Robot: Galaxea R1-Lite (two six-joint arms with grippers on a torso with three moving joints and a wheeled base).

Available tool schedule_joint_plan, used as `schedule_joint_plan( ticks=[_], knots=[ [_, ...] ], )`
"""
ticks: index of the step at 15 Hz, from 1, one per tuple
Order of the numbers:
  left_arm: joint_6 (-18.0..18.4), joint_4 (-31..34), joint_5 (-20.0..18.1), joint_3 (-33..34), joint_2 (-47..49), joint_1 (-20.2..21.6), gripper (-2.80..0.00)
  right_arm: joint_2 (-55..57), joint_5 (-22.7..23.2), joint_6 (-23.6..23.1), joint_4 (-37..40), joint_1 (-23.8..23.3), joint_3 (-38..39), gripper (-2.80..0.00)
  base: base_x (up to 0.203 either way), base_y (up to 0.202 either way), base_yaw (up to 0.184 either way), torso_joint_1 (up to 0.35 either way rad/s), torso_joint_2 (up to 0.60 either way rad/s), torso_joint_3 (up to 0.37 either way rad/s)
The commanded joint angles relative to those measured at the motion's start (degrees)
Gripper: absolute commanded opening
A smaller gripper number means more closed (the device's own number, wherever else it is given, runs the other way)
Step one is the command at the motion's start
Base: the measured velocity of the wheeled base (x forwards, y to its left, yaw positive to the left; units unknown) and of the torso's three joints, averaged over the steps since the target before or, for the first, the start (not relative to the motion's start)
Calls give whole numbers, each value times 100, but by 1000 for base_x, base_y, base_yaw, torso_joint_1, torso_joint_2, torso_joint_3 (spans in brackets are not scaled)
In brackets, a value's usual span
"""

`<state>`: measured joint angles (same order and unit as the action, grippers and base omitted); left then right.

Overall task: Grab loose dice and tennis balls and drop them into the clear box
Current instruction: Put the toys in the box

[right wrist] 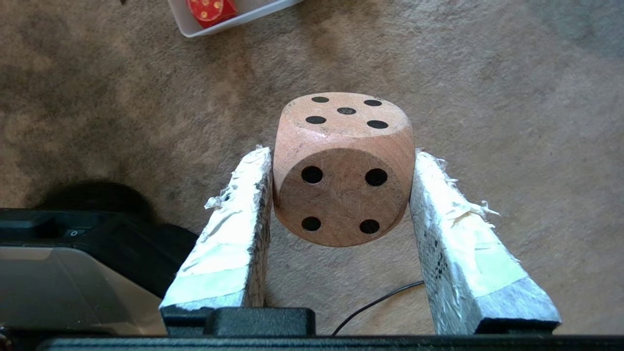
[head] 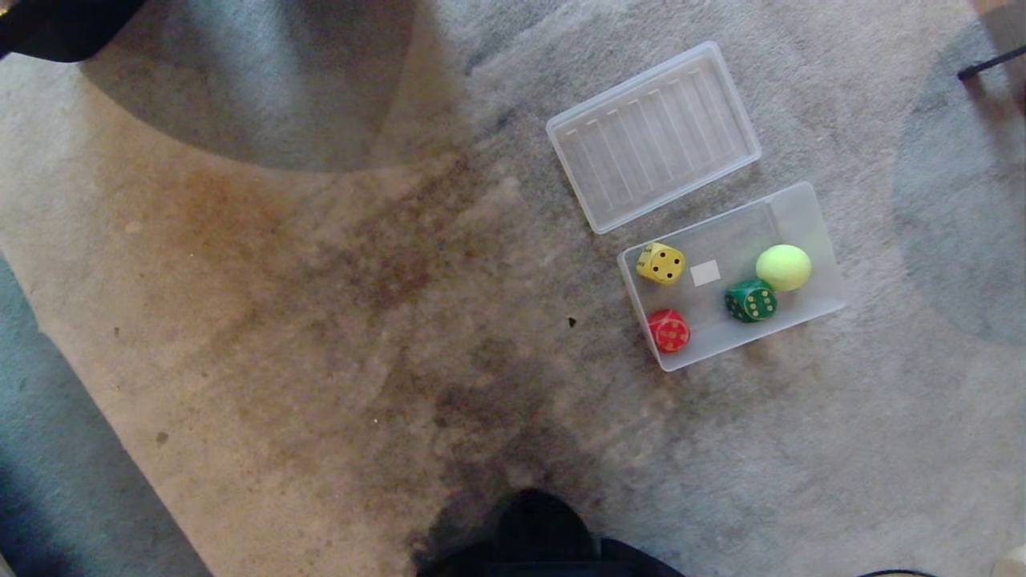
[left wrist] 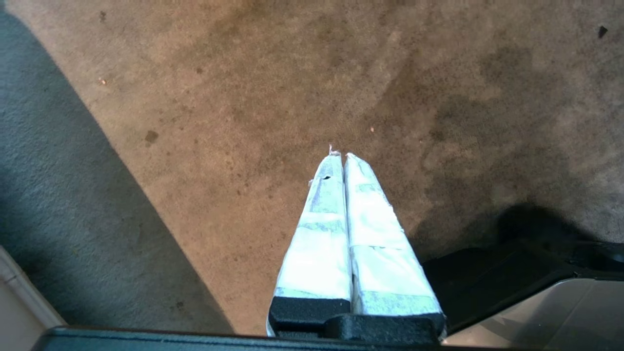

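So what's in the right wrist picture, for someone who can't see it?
The right gripper holds a tan wooden die between its two white-taped fingers, above stained carpet. A corner of the clear box with a red die shows beyond it.

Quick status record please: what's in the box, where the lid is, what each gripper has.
clear box: on carpet, open
inside: yellow die, red die, green die, tennis ball
lid: flat on carpet beside the box
right gripper: shut on tan die, above carpet, outside box
left gripper: shut, empty
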<state>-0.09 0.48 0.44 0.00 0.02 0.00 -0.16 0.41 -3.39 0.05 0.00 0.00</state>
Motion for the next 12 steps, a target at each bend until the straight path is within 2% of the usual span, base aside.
schedule_joint_plan(
  ticks=[1,12],
  knots=[
    [18,-4,8,0,-2,0,-280,7,2,-4,-5,0,9,-280,0,0,0,0,0,0],
    [-8,-4,8,0,-2,0,-280,7,2,-4,-5,0,9,-280,0,0,0,0,0,0]
  ],
)
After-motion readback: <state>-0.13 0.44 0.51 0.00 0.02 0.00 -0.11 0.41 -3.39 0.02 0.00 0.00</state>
